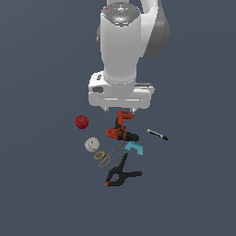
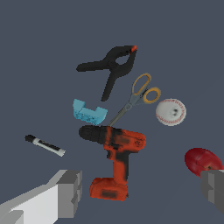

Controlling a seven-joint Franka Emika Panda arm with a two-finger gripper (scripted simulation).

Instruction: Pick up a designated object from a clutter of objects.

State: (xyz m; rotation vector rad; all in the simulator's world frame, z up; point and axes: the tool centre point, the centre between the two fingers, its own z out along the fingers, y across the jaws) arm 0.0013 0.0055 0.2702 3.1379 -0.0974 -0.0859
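The scissors (image 1: 108, 153) lie flat among the clutter, with two yellow-orange handle loops and thin grey blades that point toward the power drill (image 1: 120, 131). In the wrist view the scissors (image 2: 134, 99) sit between the black clamp (image 2: 113, 65) and the white baseball (image 2: 171, 112). My gripper (image 1: 120, 110) hangs open above the drill's base, apart from the scissors and holding nothing. Its two grey fingers (image 2: 70, 192) frame the drill (image 2: 117, 157) in the wrist view.
A red ball (image 1: 81, 122) and the baseball (image 1: 92, 144) lie toward the exterior view's left. A cyan curved piece (image 1: 134, 148) and a black pen (image 1: 157, 134) lie toward its right. The black clamp (image 1: 120, 174) is nearest the camera.
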